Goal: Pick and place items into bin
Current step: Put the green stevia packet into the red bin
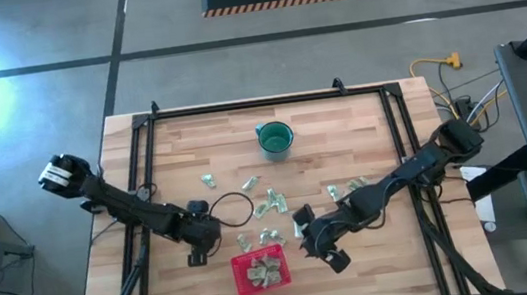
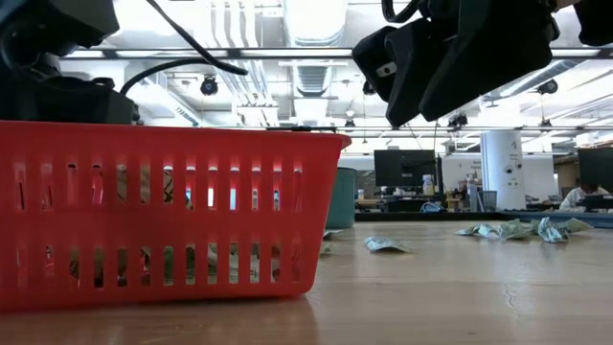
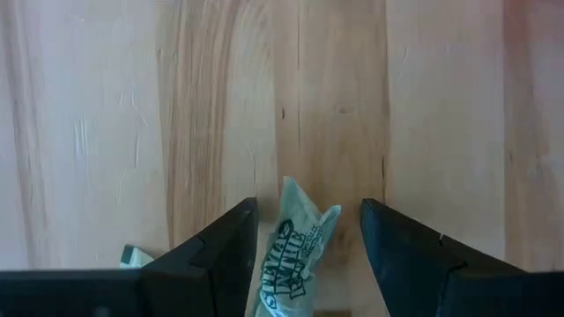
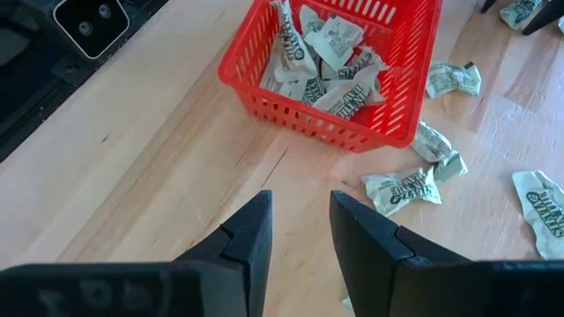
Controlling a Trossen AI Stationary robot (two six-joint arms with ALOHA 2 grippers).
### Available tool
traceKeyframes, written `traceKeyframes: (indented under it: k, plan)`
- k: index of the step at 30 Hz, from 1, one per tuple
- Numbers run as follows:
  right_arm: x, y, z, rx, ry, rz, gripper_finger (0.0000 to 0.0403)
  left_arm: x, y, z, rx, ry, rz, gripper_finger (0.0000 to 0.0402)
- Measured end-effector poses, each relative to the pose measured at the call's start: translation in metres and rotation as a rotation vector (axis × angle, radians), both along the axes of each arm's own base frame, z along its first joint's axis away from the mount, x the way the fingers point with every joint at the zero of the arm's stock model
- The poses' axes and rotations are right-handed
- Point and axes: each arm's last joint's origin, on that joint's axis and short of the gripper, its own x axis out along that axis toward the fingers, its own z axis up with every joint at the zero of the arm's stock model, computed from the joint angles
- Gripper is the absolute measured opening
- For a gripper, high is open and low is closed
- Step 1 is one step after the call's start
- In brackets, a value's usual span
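The red bin (image 1: 240, 277) stands near the table's near edge with several pale green packets (image 4: 330, 62) inside it. More packets (image 1: 269, 205) lie loose on the wood beyond it, and a few (image 4: 405, 189) lie beside its wall. My left gripper (image 1: 195, 249) hangs left of the bin, pointing down, open, with one packet (image 3: 295, 251) between its fingers (image 3: 308, 220). My right gripper (image 1: 322, 249) is right of the bin, above bare wood. In its wrist view the fingers (image 4: 300, 211) stand a little apart with nothing between them. My left gripper has the packet's crimped end (image 3: 304, 202) sticking out between its fingers, which point down from above. The packet lies against one finger (image 3: 238, 242), while a strip of wood shows between it and the other finger. Whether it is pinched I cannot tell.
A teal cup (image 1: 276, 139) stands toward the far edge. A black cable loop (image 1: 236, 209) lies by the left gripper. More packets (image 1: 344, 190) are scattered under the right arm. The black frame (image 1: 148, 152) runs around the tabletop.
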Motion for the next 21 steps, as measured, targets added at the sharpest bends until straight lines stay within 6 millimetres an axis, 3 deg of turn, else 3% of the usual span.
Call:
traceKeyframes:
  k: [6,21]
  plan:
    - [0.0,0.0,0.0,0.0,0.0,0.0,0.0101,-0.0002,0.0,0.0007,-0.002,-0.002,-0.001,0.0159]
    - [0.0001,-0.0002,0.0,-0.003,-0.002,0.002,0.0094,-0.0011,0.0006,0.0034,-0.002,-0.006,-0.001,0.0009]
